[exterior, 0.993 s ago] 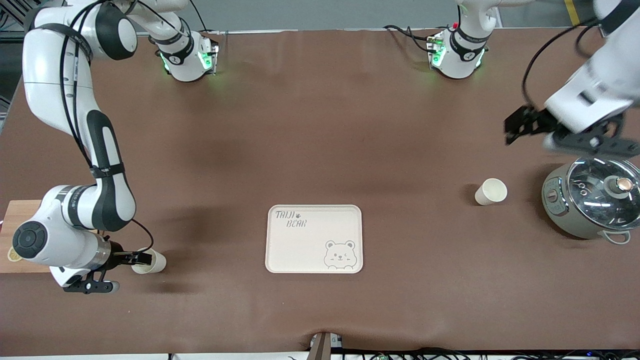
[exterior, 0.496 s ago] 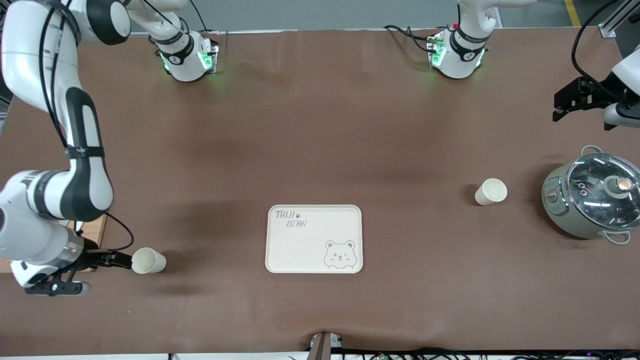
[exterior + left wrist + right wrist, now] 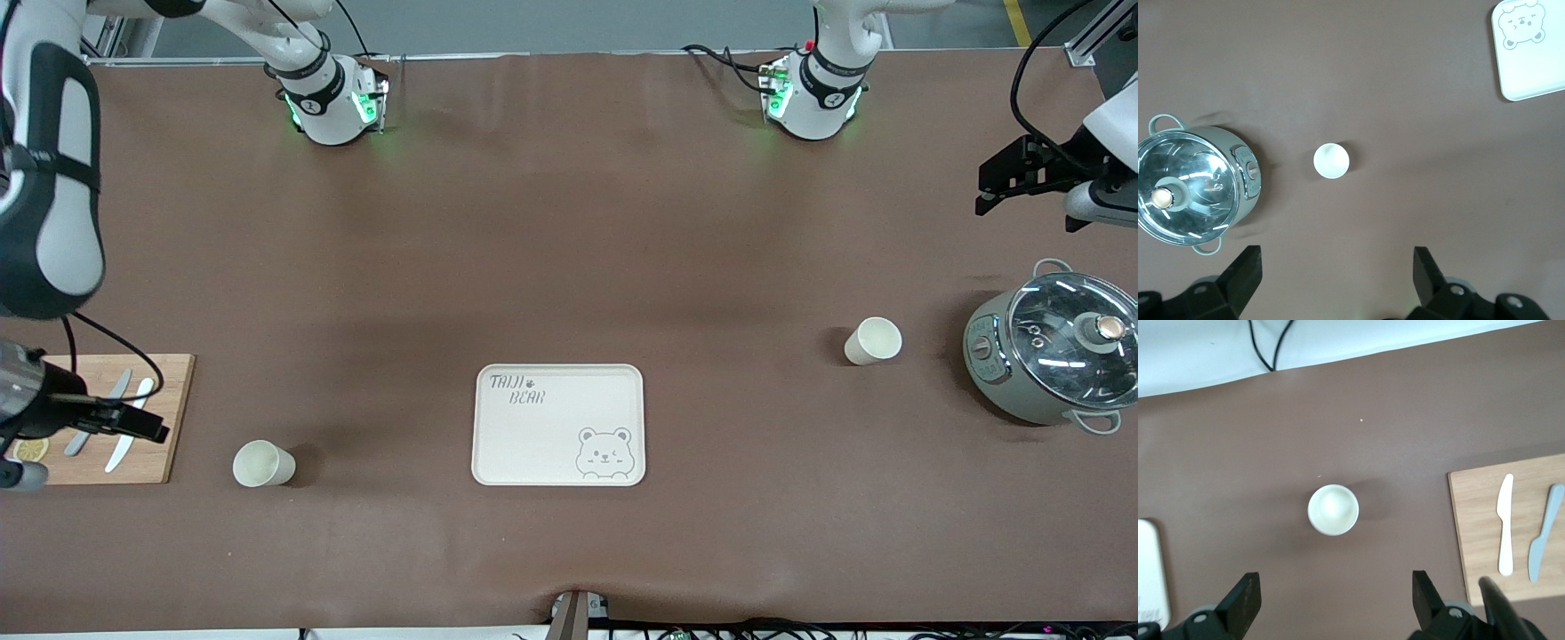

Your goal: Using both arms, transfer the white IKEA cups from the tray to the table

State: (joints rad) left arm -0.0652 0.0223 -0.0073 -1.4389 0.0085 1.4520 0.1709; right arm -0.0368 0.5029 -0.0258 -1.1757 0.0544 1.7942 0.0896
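On the front view: tray [image 3: 557, 425] bare mid-table, toward the camera edge. Two white IKEA cups both off it and standing upright on the table [image 3: 551, 222]: one cup [image 3: 262, 464] toward the right arm's end, near the cutting board [image 3: 116, 420]; other cup [image 3: 873, 341] toward the left arm's end, near the glass-lidded pot [image 3: 1053, 356]. Right gripper [image 3: 133, 425] up over the cutting board, clear of its cup. Left gripper [image 3: 1000, 182] up over the table edge at the left arm's end, well apart from its cup. Nothing held by either.

From the left wrist view: looking straight down on a cup [image 3: 1331, 161], rim up, empty, pot [image 3: 1195, 187] beside it, tray corner [image 3: 1531, 73] at the frame edge. Fingers [image 3: 1248, 270] spread wide, nothing between.

From the right wrist view: same picture for the other cup [image 3: 1333, 509], upright on bare sheet, cutting board [image 3: 1478, 520] with two knives [image 3: 1505, 523] alongside. Fingers [image 3: 1245, 597] spread wide, empty.

Judgement: placing step looks complete, both cups delivered; step in hand reads as retreat. Next move calls only for parking both arms clear without clipping pot or board. No further pick apparent.
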